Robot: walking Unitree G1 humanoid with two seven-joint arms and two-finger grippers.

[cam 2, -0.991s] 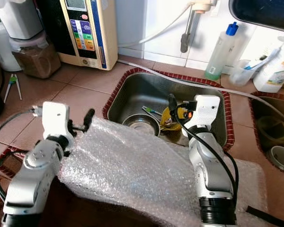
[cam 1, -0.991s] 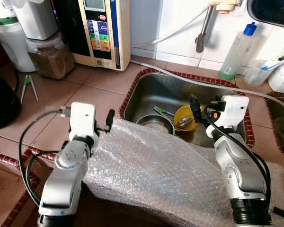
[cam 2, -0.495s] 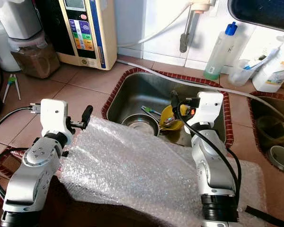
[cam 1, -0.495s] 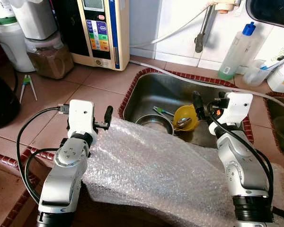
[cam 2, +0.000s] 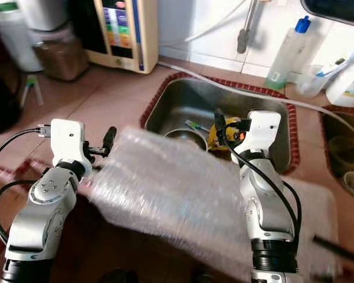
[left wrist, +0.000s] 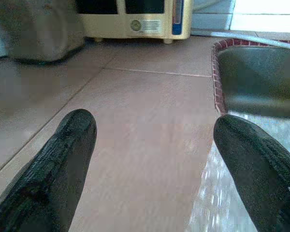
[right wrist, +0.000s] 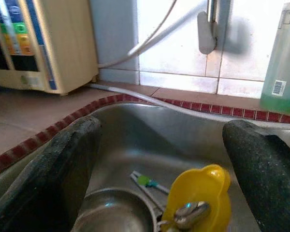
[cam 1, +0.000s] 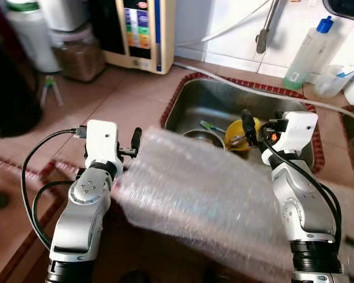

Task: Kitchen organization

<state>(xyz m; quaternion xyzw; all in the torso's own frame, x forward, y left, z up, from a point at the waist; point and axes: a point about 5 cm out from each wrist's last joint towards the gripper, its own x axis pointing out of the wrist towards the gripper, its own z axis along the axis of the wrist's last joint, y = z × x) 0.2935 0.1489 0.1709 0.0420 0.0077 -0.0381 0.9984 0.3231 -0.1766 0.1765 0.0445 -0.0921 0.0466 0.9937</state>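
Right gripper [right wrist: 159, 159] spread above yellow cup [right wrist: 198, 203].

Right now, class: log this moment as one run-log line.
left gripper: open, above counter | right gripper: open, over sink | in sink: yellow cup, steel bowl | bubble wrap: between arms

Two silver jointed arms, white wrist housings, looping black cables, long black jaws.
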